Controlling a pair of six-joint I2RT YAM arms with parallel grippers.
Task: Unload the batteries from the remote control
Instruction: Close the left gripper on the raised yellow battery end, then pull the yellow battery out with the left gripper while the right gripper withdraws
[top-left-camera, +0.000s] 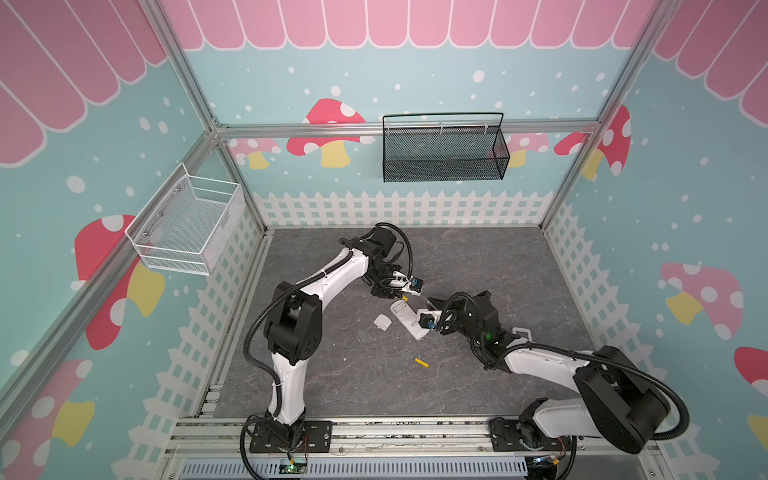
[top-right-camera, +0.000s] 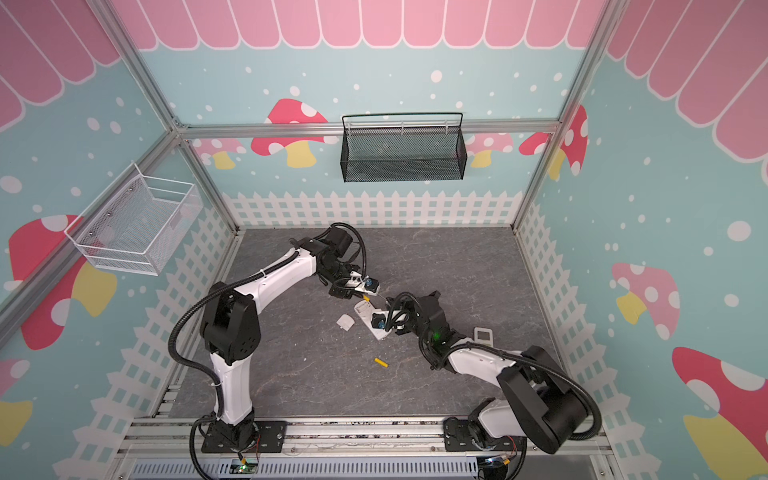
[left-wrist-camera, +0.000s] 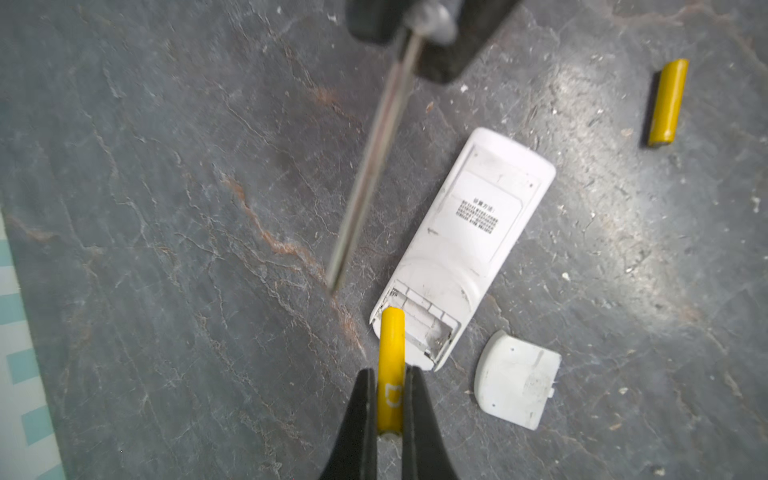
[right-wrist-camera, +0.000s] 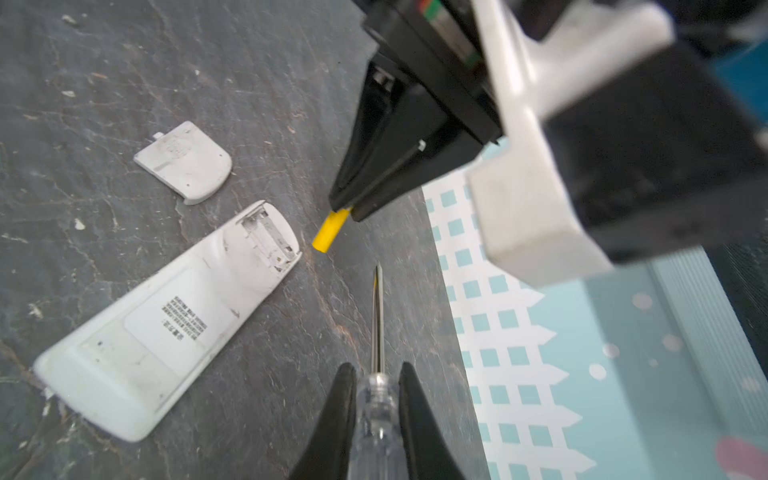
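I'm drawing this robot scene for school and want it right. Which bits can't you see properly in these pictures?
Remote label print: too small and blurred to read, both wrist views.
Yellow battery in the left pincer: its back end hidden between the fingers, left wrist view.
Screwdriver in the right pincer: handle cut off at the picture's edge, right wrist view.
Small white gadget: partly behind the right arm, both top views.

On table (top-left-camera: 332, 395): remote (top-left-camera: 409, 322) at middle, cover (top-left-camera: 382, 322) just left of it, loose battery (top-left-camera: 422, 362) before them, apart. In left end effector (left-wrist-camera: 391, 374): held battery (left-wrist-camera: 391, 332), just beside remote's open end. In right end effector (right-wrist-camera: 377, 370): screwdriver (right-wrist-camera: 377, 328), tip near same end.
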